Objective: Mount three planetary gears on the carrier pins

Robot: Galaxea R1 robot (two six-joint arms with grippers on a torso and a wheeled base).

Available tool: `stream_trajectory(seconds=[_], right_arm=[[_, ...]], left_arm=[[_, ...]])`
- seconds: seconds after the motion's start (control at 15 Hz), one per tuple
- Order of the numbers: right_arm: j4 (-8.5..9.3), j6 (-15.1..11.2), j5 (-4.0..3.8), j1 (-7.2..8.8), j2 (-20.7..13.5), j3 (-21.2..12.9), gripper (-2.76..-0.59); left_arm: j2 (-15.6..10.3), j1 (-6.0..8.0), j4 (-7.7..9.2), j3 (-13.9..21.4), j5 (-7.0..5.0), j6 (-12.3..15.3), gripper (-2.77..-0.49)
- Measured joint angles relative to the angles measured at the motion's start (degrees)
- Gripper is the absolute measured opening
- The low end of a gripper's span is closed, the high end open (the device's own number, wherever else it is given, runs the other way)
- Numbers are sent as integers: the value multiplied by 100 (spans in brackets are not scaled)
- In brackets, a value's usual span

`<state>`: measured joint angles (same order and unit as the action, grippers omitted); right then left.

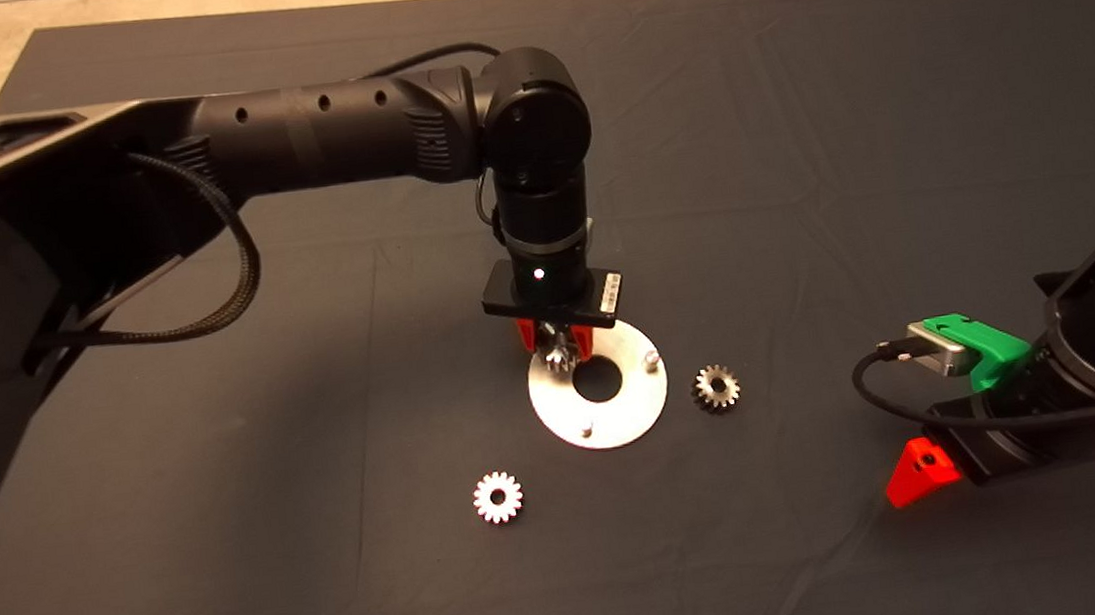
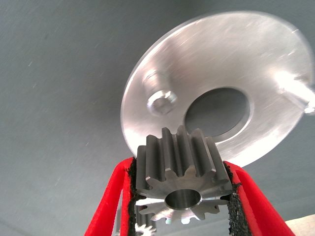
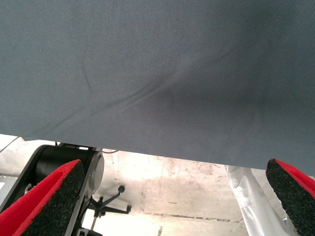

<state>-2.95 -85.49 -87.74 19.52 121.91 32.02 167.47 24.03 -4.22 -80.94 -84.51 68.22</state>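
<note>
The left pincer (image 1: 559, 355) was clenched on a small silvery toothed planetary gear (image 2: 183, 178), hovering over the flat round silver-white carrier disc (image 1: 630, 414) on the dark-matted desk (image 1: 232, 579). From the held gear, the nearest short silvery carrier pin (image 2: 161, 102) stood just beyond, bare, its axis upright. Two more gears (image 1: 498, 498) (image 1: 716, 388) lay beside the disc. The right pincer (image 3: 172, 206), released, waited well right of the disc.

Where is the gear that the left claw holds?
In the head view, the held gear sits between the left claw's fingers, over the disc's upper-left part.
</note>
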Motion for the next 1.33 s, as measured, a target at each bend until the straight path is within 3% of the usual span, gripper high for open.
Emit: stream_trajectory(seconds=[0.13,0.6,1.13,1.33], right_arm=[[0,0,0,0,0,0,-60],[-2,0,0,0,0,0,-60],[-2,0,0,0,0,0,-60],[0,0,0,1,0,0,-60]], left_arm=[[0,0,-5,-1,58,-115,-236],[2,0,-11,-9,58,-297,-236],[3,45,-204,-46,33,-336,-236],[4,44,-339,-46,-60,-336,-236]])
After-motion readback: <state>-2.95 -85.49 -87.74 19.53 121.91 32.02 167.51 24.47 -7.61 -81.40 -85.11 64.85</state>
